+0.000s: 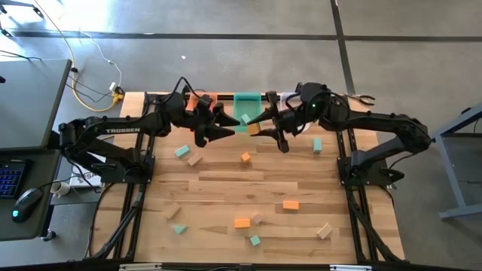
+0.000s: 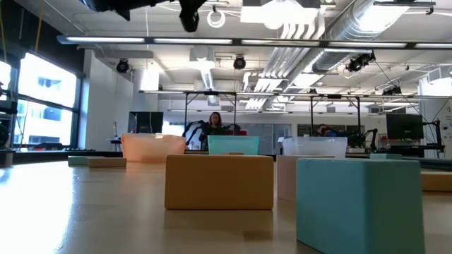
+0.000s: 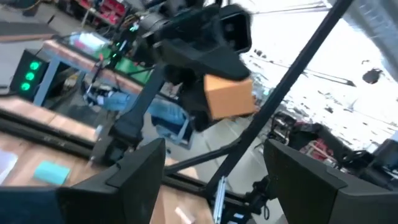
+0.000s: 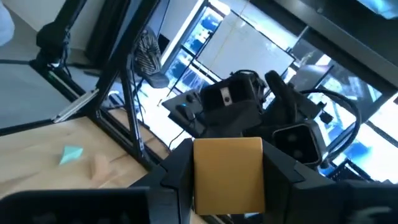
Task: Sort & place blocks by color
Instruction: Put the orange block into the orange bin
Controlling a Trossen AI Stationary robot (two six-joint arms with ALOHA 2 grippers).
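My right gripper is shut on an orange block, held up in the air in front of the green bin at the table's far middle. My left gripper faces it from the left, open and empty, with its fingertips just short of the block. In the left wrist view the block shows in the right gripper beyond my open left fingers. Several orange, teal and wood blocks lie flat on the table, among them a teal one and an orange one. My right gripper pinches the orange block's two opposite side faces between its two fingers. The fingers come about level from the table's right side. The block sits square between them, lifted clear of the table, and its far end sticks out past the fingertips.
The orange bin, the green bin and the clear bin stand in a row at the far edge. Loose blocks lie near the front, such as orange ones and a wood one. In the low view an orange block and a teal block stand close to the camera.
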